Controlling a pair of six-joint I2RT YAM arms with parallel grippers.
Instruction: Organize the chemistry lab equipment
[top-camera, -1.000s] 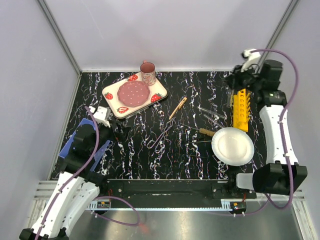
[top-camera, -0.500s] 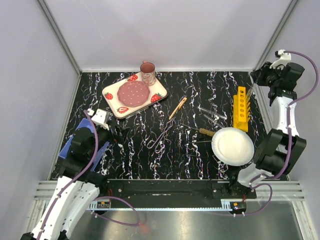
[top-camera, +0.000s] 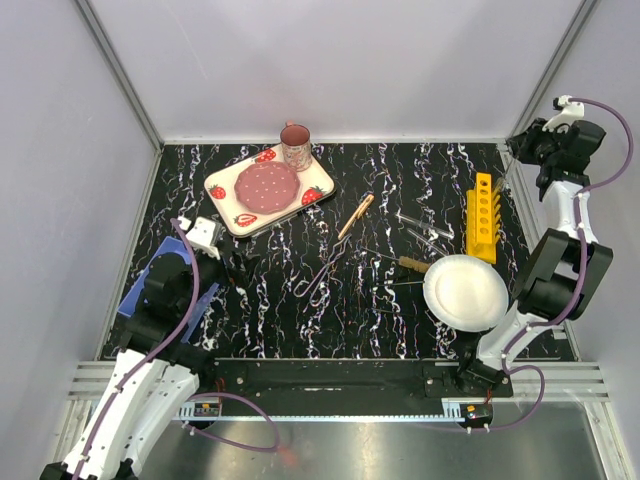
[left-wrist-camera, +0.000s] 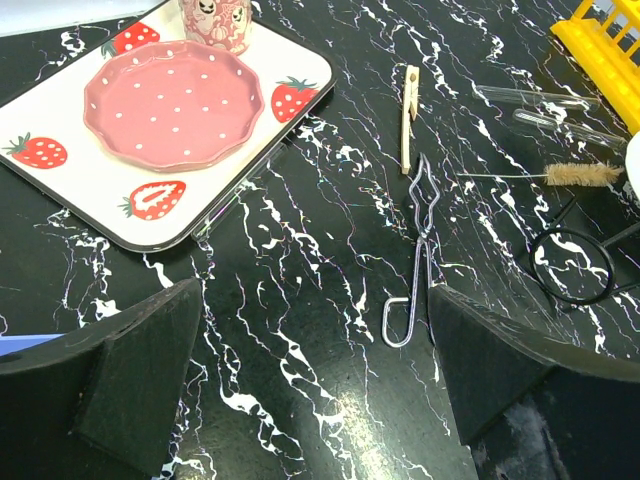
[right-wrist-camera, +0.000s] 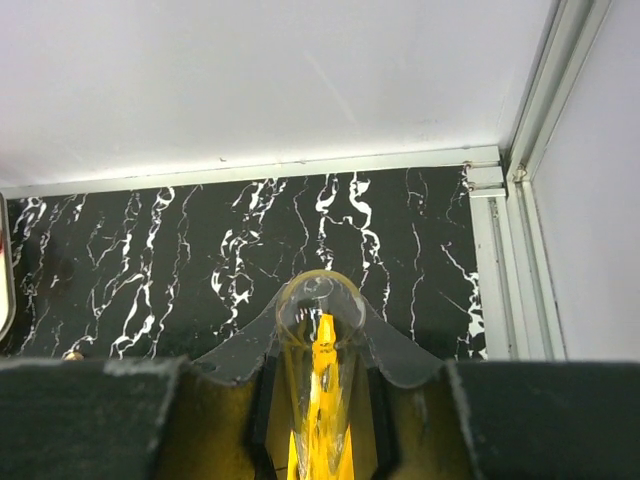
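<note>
Currently right gripper (right-wrist-camera: 320, 415) clamps one tube (right-wrist-camera: 320, 300), beyond the rack's (top-camera: 481, 215) far end; left gripper (left-wrist-camera: 312, 370) gapes wide. Loose tubes (top-camera: 421, 228), brush (top-camera: 412, 264), tong (top-camera: 322, 272) lie left of rack.

Glossy black worktop (left-wrist-camera: 300, 330) veined white like marble, shiny metal wire tong (left-wrist-camera: 424, 240), pale bare-wood peg (left-wrist-camera: 408, 110), clear smooth glass test tube (right-wrist-camera: 320, 305), bright yellow plastic rack (top-camera: 482, 215), glossy strawberry-print tray (left-wrist-camera: 232, 172)
</note>
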